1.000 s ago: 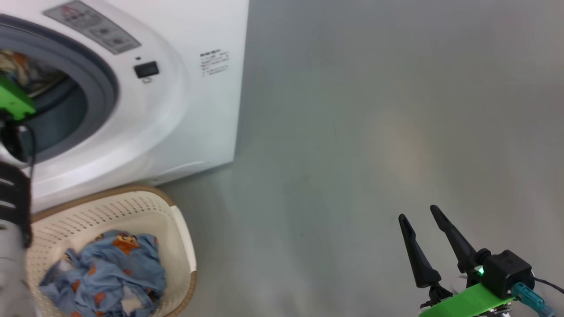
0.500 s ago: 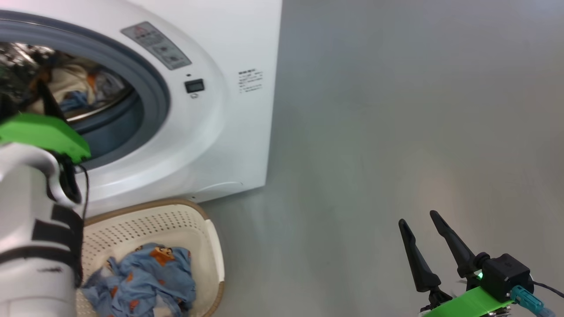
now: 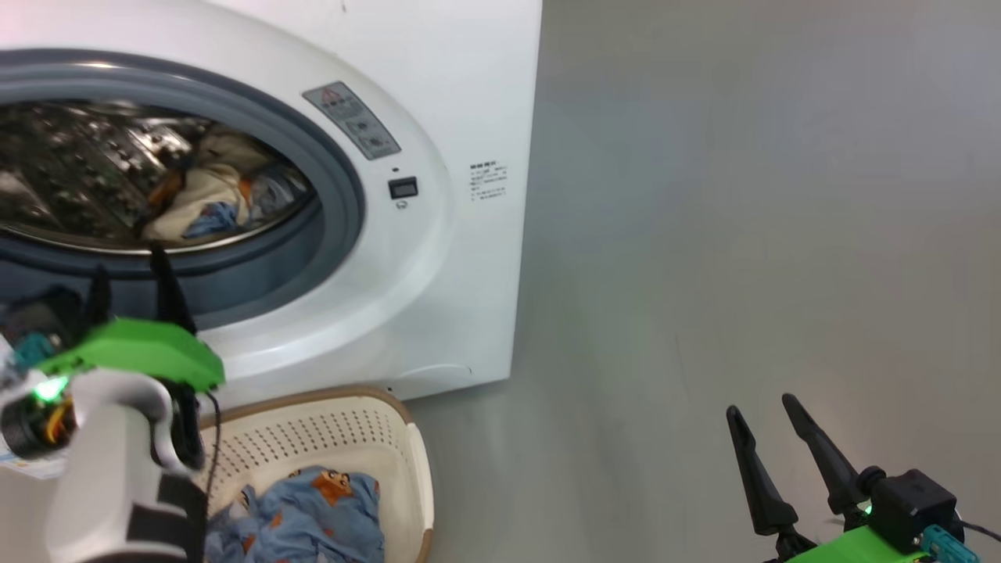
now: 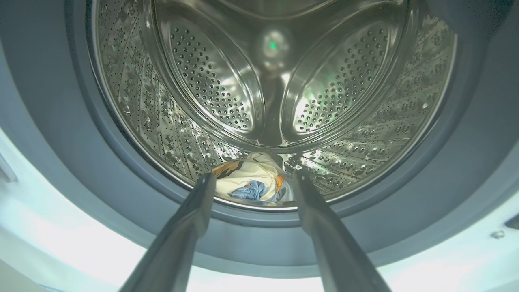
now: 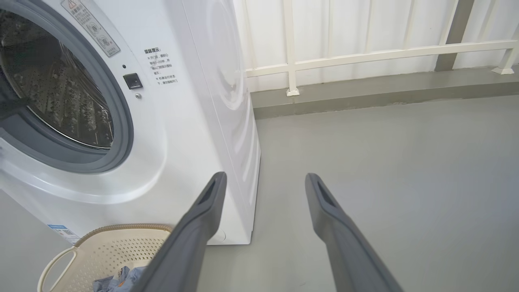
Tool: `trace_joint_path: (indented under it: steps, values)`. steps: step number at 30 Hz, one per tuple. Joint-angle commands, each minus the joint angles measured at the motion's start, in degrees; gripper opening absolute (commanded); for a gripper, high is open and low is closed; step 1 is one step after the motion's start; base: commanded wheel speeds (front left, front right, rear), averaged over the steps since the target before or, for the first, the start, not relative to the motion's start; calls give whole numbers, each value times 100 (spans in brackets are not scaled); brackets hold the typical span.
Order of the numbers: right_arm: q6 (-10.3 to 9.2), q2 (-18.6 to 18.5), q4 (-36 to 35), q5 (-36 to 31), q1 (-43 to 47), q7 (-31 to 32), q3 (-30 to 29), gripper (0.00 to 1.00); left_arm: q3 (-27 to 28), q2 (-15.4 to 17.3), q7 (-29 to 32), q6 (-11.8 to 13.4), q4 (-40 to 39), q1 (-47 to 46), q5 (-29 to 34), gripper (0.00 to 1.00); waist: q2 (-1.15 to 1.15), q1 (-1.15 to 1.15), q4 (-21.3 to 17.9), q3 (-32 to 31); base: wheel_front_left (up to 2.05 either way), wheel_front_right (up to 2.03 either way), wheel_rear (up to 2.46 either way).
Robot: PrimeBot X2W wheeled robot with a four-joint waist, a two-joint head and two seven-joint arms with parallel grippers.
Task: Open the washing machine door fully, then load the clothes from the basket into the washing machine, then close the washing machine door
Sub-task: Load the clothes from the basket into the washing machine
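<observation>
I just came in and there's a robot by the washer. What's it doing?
It is loading laundry. The washing machine stands open, with a cream-yellow cloth lying in its drum. The robot's left jaws are open and empty at the drum's mouth. A blue cloth lies in the basket below. The right jaws hang open over the floor, holding nothing.

On washing machine (image 5: 194,134) front: grey warning sticker (image 5: 91,27), red triangle, beside drum opening (image 5: 52,81); beyond it Chinese print (image 5: 161,67), illegible.
</observation>
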Motion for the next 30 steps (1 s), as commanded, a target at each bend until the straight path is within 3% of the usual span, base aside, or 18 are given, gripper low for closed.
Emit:
trace_joint_path:
  steps: [1, 14, 30]
  values:
    - [8, -22, -118, -11, 14, -27, 68, 100, 104, 147, -36, -43, -252, 155, 59, 100, 0, 0, 128, -224, 0, 0, 0]
    - [8, -11, -151, -92, 367, -27, -123, 100, -222, -16, -36, -237, -1888, 2311, -194, 100, 0, 0, 233, -903, 0, 0, 0]
    - [8, -79, -200, -111, 481, -27, -184, 100, -719, -20, -36, 264, -3952, 4319, -354, 100, 0, 0, 151, -1152, 0, 0, 0]
